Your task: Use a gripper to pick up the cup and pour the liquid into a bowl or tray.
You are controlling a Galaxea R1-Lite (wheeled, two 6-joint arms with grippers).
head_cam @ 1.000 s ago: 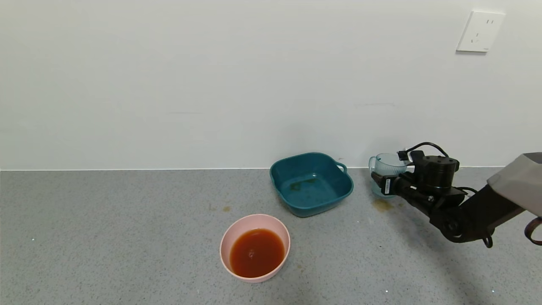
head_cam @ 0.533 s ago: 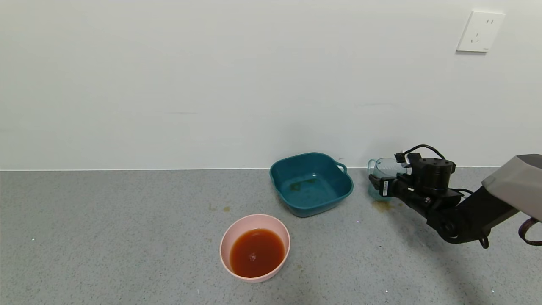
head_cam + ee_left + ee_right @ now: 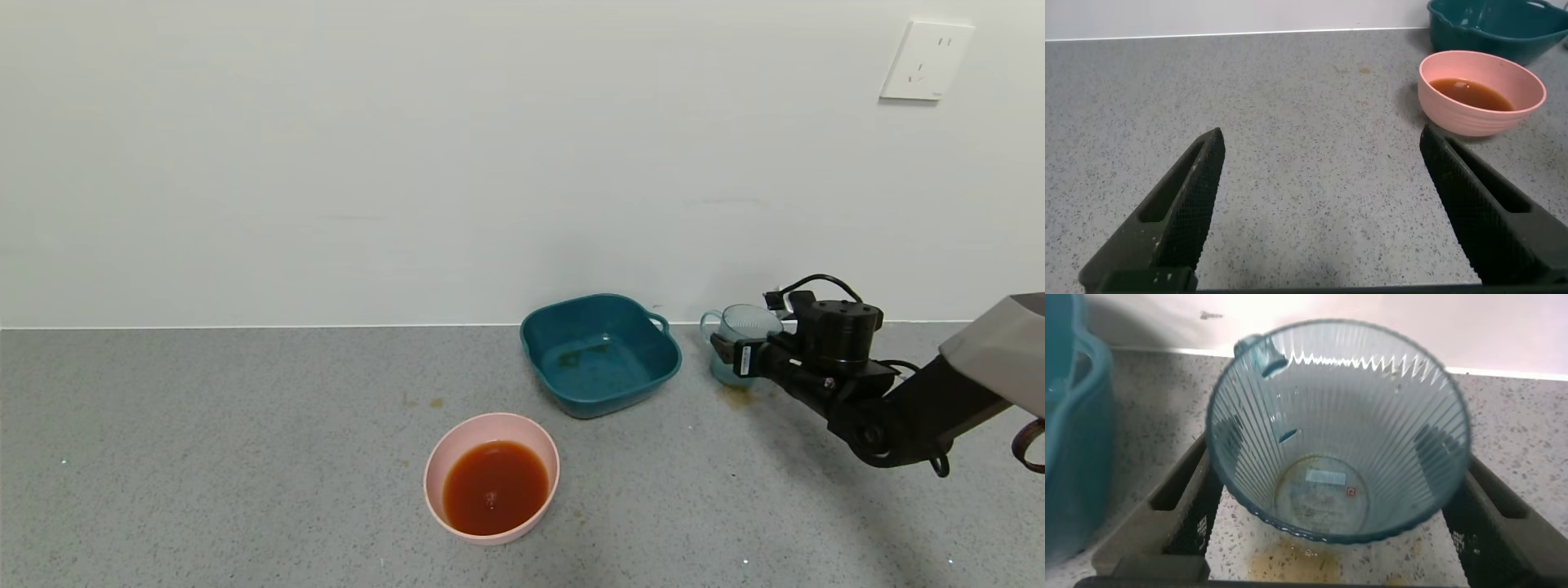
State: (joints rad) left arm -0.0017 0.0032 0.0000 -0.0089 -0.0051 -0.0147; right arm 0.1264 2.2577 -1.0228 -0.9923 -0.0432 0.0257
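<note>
The cup (image 3: 739,327) is a ribbed, translucent blue-grey mug, and it sits low on the counter at the far right near the wall. In the right wrist view the cup (image 3: 1339,416) is empty, with only a brownish film on its bottom. My right gripper (image 3: 729,351) is shut on it, one finger on each side (image 3: 1335,449). The pink bowl (image 3: 457,445) stands at the front centre and holds the reddish-brown liquid (image 3: 495,486). My left gripper (image 3: 1321,139) is open and empty over bare counter, with the bowl (image 3: 1482,118) and liquid (image 3: 1470,92) ahead of it.
A dark teal square basin (image 3: 620,400) stands between the bowl and the cup and is nearly empty; it also shows in the right wrist view (image 3: 1069,457). A brown spill stain (image 3: 737,396) lies on the counter by the cup. The white wall runs close behind.
My right gripper dipped with the cup, then came back up slightly. The cup now sits lower and a little further left, towards the teal basin. The bowl and liquid are unchanged.
</note>
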